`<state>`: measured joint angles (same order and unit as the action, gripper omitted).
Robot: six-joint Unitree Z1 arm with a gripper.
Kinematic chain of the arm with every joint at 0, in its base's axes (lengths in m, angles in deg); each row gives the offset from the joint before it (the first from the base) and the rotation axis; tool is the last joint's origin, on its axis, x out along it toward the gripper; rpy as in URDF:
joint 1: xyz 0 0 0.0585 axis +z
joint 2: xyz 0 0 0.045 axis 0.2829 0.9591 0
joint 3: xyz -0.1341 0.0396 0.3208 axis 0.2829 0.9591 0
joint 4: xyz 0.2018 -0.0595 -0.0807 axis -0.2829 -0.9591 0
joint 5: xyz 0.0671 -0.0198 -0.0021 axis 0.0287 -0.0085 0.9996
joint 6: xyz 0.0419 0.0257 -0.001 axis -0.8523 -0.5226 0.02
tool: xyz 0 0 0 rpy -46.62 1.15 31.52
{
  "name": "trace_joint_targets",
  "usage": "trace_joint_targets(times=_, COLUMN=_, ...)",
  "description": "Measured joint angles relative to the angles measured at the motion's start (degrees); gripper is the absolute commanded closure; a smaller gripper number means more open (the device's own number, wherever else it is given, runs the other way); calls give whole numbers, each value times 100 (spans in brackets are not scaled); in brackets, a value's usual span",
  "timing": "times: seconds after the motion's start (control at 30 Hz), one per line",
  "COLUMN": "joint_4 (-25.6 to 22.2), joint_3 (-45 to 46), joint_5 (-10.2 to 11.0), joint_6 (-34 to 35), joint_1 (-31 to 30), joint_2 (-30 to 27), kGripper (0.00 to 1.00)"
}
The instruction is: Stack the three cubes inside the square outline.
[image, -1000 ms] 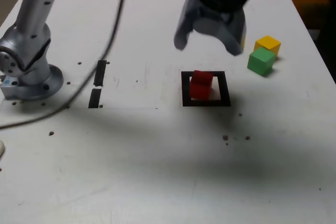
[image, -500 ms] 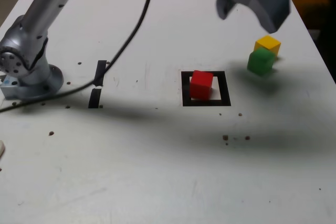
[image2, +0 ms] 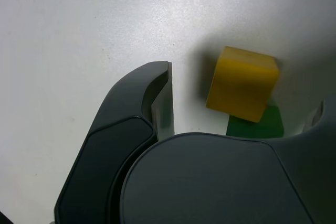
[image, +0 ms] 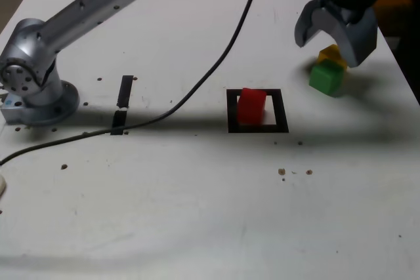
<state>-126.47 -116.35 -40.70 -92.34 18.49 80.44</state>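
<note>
My end effector (image: 326,46) gapes empty above the yellow cube (image: 331,55) and green cube (image: 327,77). They sit so close that 1 descending finger could knock either. The red cube (image: 251,106), inside the outline (image: 281,111), is off-centre, risking a lopsided stack.

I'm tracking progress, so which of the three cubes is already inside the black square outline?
The red cube: it alone sits within the black square outline. The yellow and green cubes are outside it, toward the exterior view's right.
</note>
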Motion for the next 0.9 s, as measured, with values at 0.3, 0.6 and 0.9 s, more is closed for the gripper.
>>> trace_joint_targets(times=0.3, joint_4=0, joint_3=-182, joint_5=-53, joint_6=-2, joint_1=8, joint_2=210, kGripper=2)
trace_joint_targets(times=0.6, joint_4=-1, joint_3=-445, joint_5=-55, joint_6=8, joint_1=32, joint_2=484, kGripper=11)
trace_joint_targets(times=0.9, joint_4=-1, joint_3=-497, joint_5=-91, joint_6=198, joint_1=32, joint_2=520, kGripper=43)
